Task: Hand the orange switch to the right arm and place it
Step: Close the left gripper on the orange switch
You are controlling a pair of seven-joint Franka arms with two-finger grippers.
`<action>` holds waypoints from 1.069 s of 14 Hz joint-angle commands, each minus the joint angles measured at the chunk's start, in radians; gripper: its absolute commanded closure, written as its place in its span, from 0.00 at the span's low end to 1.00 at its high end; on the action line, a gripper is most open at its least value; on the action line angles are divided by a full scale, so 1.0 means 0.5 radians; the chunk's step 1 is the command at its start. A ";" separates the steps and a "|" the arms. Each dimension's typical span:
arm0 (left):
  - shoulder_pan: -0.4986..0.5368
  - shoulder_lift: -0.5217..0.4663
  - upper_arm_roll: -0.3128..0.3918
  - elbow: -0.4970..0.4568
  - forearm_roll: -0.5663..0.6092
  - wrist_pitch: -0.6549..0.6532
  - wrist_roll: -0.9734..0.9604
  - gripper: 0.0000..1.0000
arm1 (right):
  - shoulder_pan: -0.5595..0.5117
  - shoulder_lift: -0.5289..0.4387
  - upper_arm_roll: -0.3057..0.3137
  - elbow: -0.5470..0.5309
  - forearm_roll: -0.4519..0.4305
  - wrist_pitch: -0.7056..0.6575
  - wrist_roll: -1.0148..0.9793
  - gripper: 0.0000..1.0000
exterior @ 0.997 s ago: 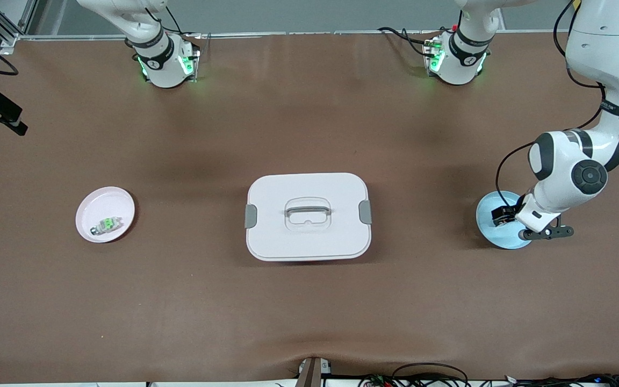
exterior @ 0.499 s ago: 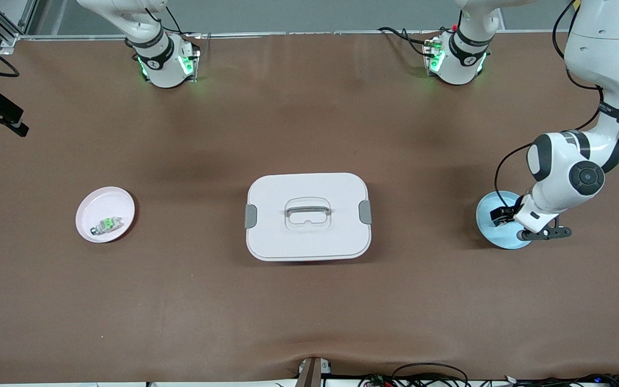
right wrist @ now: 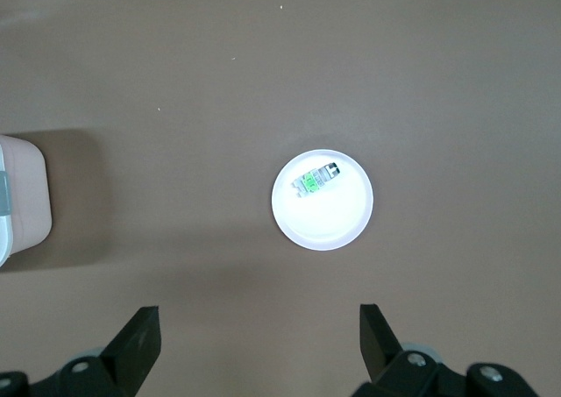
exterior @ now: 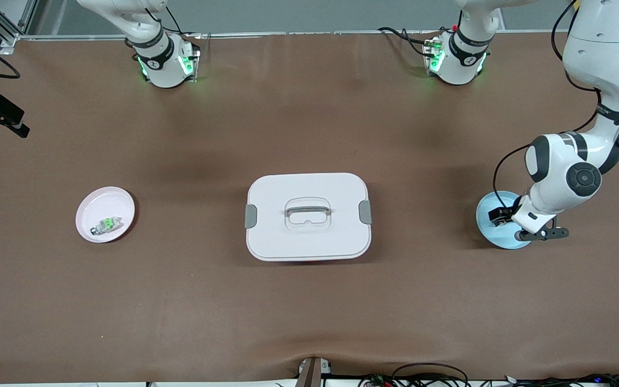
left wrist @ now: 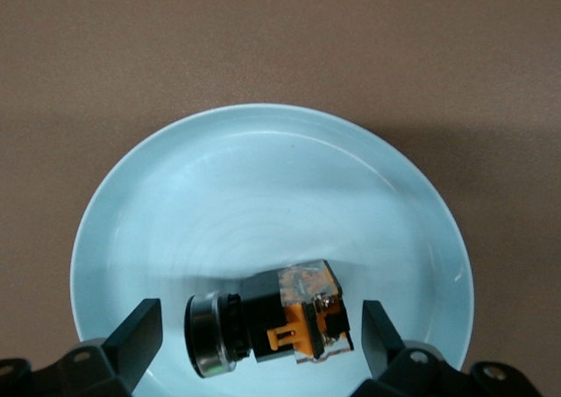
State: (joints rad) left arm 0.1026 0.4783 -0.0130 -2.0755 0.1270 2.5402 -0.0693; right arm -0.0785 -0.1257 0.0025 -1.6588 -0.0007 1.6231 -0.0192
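Observation:
The orange switch (left wrist: pixel 272 322) lies on its side in the light blue plate (left wrist: pixel 263 178), black body with an orange end and a silver ring. My left gripper (left wrist: pixel 259 314) is low over that plate (exterior: pixel 488 226) at the left arm's end of the table. It is open, with one finger on each side of the switch and a gap on both sides. My right gripper (right wrist: pixel 260 322) is open and holds nothing. It hangs high above the table near the pink plate (right wrist: pixel 324 217) and shows at the left edge of the front view.
A clear part with a green top (exterior: pixel 106 224) lies in the pink plate (exterior: pixel 105 207) at the right arm's end. A white lidded box (exterior: pixel 308 216) with a handle and grey clips stands mid-table between the two plates. Brown mat covers the table.
The left arm has stayed over the blue plate, its gripper still open around the switch. Nothing has moved.

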 commanded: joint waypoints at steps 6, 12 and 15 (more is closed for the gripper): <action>-0.015 0.043 -0.005 0.025 0.041 0.031 -0.137 0.00 | 0.001 0.009 0.001 0.029 -0.002 -0.025 -0.008 0.00; -0.018 0.056 -0.002 0.025 0.044 0.055 -0.131 0.10 | 0.013 0.012 0.001 0.029 -0.002 -0.025 -0.011 0.00; -0.018 0.059 -0.002 0.031 0.050 0.055 -0.131 0.48 | 0.022 0.015 0.001 0.029 -0.005 -0.022 -0.008 0.00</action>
State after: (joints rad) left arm 0.0969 0.5006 -0.0158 -2.0703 0.1274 2.5582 -0.1173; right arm -0.0742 -0.1249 0.0036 -1.6588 -0.0007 1.6230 -0.0192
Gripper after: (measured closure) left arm 0.220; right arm 0.000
